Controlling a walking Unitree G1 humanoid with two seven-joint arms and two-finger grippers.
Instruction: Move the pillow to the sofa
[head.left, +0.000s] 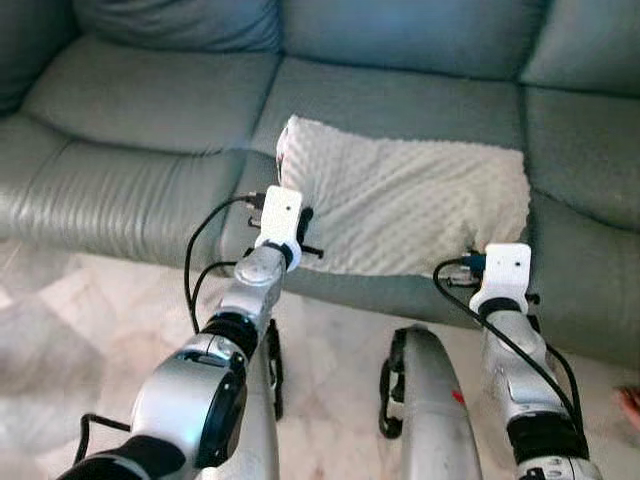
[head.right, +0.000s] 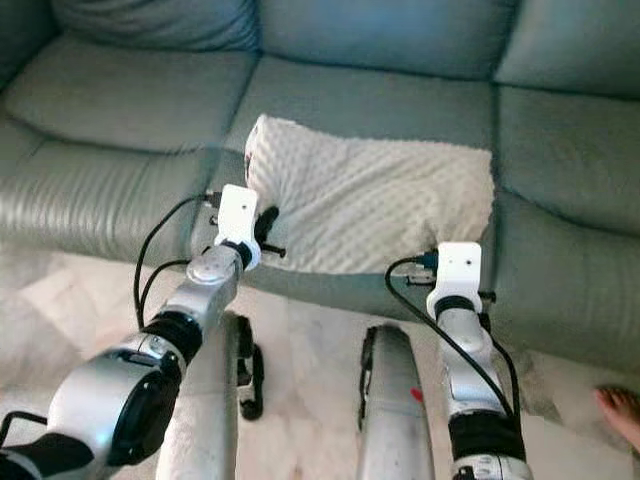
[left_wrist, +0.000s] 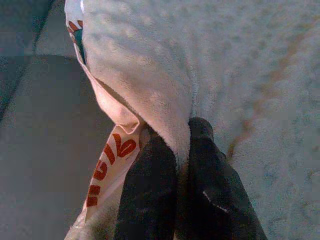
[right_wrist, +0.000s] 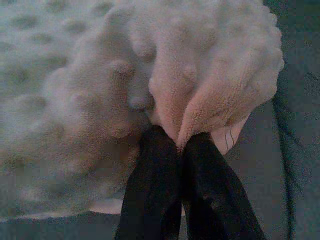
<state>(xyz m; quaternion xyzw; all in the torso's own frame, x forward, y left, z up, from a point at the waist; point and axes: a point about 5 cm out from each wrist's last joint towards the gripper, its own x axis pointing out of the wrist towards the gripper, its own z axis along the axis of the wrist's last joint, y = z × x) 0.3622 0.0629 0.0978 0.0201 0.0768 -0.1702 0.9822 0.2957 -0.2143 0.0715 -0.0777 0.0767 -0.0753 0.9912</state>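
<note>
Both the left gripper (left_wrist: 182, 145) and right gripper (right_wrist: 179, 142) were clenched on the pillow (head.left: 410, 200), laid on the sofa (head.left: 150, 120); release seemed due next.

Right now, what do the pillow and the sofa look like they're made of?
Pillow: a soft, plush, fleece-like cover in off-white, going by its raised dots and the way it bunches where the left gripper and right gripper pinch it; an inner printed fabric shows at one corner.
Sofa: looks like grey-green leather or a faux version of it, smooth with a slight sheen and soft creases.
</note>
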